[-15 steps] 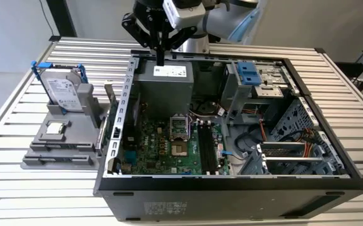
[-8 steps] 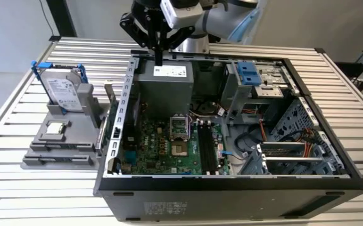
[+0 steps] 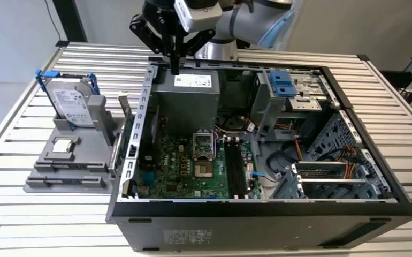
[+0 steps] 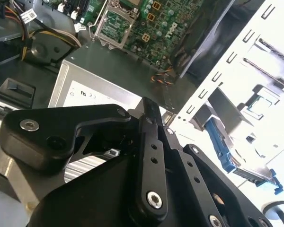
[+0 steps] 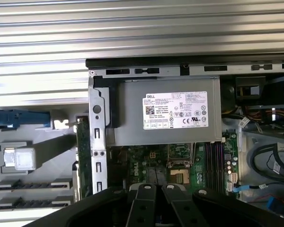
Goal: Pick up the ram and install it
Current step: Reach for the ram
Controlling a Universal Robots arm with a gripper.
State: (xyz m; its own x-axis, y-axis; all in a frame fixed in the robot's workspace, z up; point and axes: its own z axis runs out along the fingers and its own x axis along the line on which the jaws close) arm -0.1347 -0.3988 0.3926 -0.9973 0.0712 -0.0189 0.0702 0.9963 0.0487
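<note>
The ram [image 3: 124, 108] sits in the long dark slots at the front of the grey holder [image 3: 70, 166], outside the open computer case's side wall at the exterior view's left. In the first wrist view the ram [image 5: 83, 146] is at the lower left. My gripper [image 3: 174, 68] hangs over the case's back corner, above the grey power supply [image 3: 188, 99], with its black fingers [image 5: 146, 201] shut and nothing between them. It is apart from the ram, higher and further back. The black memory slots [image 3: 238, 167] lie on the motherboard [image 3: 184, 166] inside the case.
On the grey holder also stand a silver hard drive in a blue frame [image 3: 69, 101] and a small square chip [image 3: 63, 144]. The case [image 3: 263, 209] sits on a slatted metal table [image 3: 42, 214]. A drive cage [image 3: 291, 88], cables and a fan crowd the case's other half.
</note>
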